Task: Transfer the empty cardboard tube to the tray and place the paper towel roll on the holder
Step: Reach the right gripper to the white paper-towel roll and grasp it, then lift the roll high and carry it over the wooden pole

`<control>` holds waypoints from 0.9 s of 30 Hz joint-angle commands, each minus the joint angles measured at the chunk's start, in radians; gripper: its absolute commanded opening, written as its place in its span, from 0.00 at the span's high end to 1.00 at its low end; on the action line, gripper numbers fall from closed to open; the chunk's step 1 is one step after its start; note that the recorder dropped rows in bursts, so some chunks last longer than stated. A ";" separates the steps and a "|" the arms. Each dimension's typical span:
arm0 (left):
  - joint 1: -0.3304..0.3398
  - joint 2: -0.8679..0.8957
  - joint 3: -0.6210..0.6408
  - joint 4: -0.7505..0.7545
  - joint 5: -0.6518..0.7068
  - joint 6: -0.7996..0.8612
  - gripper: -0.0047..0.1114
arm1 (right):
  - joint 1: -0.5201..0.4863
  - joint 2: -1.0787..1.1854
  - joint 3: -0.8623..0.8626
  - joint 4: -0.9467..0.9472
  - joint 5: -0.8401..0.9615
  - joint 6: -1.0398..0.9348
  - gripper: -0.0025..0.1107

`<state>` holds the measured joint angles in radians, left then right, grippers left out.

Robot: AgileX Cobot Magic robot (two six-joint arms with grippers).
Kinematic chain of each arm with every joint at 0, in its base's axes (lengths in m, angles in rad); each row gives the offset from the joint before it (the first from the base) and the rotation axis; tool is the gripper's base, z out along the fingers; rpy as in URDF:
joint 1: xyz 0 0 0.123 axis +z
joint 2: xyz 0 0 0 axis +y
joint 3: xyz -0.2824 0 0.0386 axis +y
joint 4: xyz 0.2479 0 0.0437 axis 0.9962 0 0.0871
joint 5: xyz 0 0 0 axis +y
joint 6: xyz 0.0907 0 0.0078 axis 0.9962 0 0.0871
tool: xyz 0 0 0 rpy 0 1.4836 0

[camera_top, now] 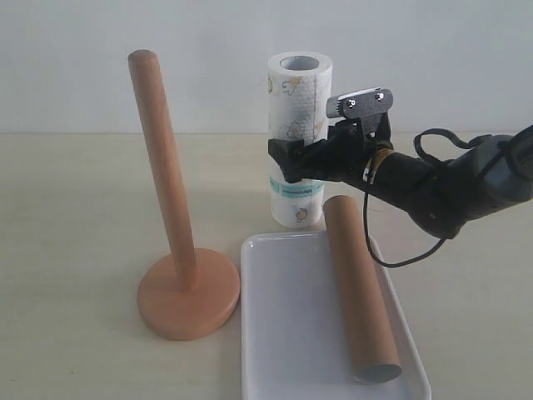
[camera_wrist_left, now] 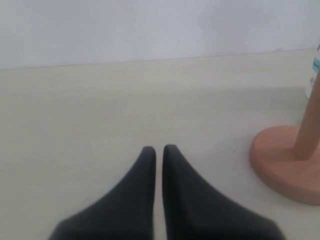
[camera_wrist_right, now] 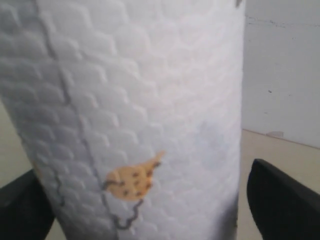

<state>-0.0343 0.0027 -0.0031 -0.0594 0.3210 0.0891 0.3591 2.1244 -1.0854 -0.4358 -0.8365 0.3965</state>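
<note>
While the empty cardboard tube (camera_top: pixel 360 292) lies lengthwise in the white tray (camera_top: pixel 283 333), the printed paper towel roll (camera_top: pixel 298 92) stands upright just behind the tray, to the right of the wooden holder (camera_top: pixel 171 208). The right tool (camera_top: pixel 304 158) is spread wide around the roll's middle, with a thin gap showing at one finger. The left tool (camera_wrist_left: pixel 159 152), fingers pressed nearly together and gripping nothing, sits above the worktop (camera_top: pixel 75 250) near the holder's base.
</note>
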 commanded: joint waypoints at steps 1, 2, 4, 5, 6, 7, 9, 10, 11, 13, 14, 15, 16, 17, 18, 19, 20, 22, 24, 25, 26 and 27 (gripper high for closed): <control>0.004 -0.003 0.003 -0.003 -0.004 0.002 0.92 | 0.001 0.002 -0.004 0.007 -0.003 -0.007 0.38; 0.004 -0.003 0.003 -0.003 -0.004 0.002 0.92 | 0.001 0.002 -0.004 0.007 -0.003 -0.007 0.46; 0.004 -0.003 0.003 -0.003 -0.004 0.002 0.92 | 0.001 0.002 -0.004 -0.002 -0.001 -0.007 0.76; 0.004 -0.003 0.003 -0.003 -0.004 0.002 0.92 | 0.001 0.002 -0.004 -0.007 -0.001 -0.007 0.84; 0.004 -0.003 0.003 -0.003 -0.004 0.002 0.92 | 0.001 0.002 -0.004 -0.019 0.003 -0.004 0.98; 0.004 -0.003 0.003 -0.003 -0.004 0.002 0.92 | 0.001 0.002 -0.004 -0.019 0.003 -0.004 0.98; 0.004 -0.003 0.003 -0.003 -0.004 0.002 0.92 | 0.001 0.002 -0.004 -0.019 0.003 -0.004 0.98; 0.004 -0.003 0.003 -0.003 -0.004 0.002 0.92 | 0.001 0.002 -0.004 -0.019 0.003 -0.002 0.98; 0.004 -0.003 0.003 -0.003 -0.004 0.002 0.92 | 0.001 0.002 -0.004 -0.019 0.003 -0.002 0.98; 0.004 -0.003 0.003 -0.003 -0.004 0.002 0.92 | 0.001 -0.008 -0.004 -0.026 -0.012 0.000 0.98; 0.004 -0.003 0.003 -0.003 -0.004 0.002 0.92 | 0.001 -0.023 -0.004 -0.026 -0.007 0.000 0.98; 0.004 -0.003 0.003 -0.003 -0.004 0.002 0.92 | 0.001 -0.040 -0.004 -0.031 -0.004 0.005 0.98; 0.004 -0.003 0.003 -0.003 -0.004 0.002 0.92 | 0.001 -0.059 -0.004 -0.047 -0.004 0.012 0.98; 0.004 -0.003 0.003 -0.003 -0.004 0.002 0.92 | 0.001 -0.081 -0.004 -0.066 -0.004 0.014 0.98; 0.004 -0.003 0.003 -0.003 -0.004 0.002 0.92 | 0.001 -0.106 -0.004 -0.093 -0.001 0.018 0.98; 0.004 -0.003 0.003 -0.003 -0.004 0.002 0.92 | 0.001 -0.132 -0.004 -0.124 0.008 0.031 0.98; 0.004 -0.003 0.003 -0.003 -0.004 0.002 0.92 | 0.001 -0.162 -0.004 -0.140 0.022 0.050 0.98; 0.004 -0.003 0.003 -0.003 -0.004 0.002 0.92 | 0.001 -0.219 -0.004 -0.154 0.076 0.076 0.98; 0.004 -0.003 0.003 -0.003 -0.004 0.002 0.92 | 0.001 -0.260 -0.004 -0.163 0.136 0.094 0.98; 0.004 -0.003 0.003 -0.003 -0.004 0.002 0.92 | 0.001 -0.282 -0.004 -0.170 0.165 0.098 0.98; 0.004 -0.003 0.003 -0.003 -0.004 0.002 0.92 | 0.001 -0.304 -0.004 -0.176 0.192 0.107 0.98; 0.004 -0.003 0.003 -0.003 -0.004 0.002 0.92 | 0.001 -0.320 -0.004 -0.183 0.207 0.119 0.98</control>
<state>-0.0343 0.0027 -0.0031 -0.0594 0.3210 0.0891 0.3591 1.8660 -1.0854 -0.6024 -0.6650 0.4880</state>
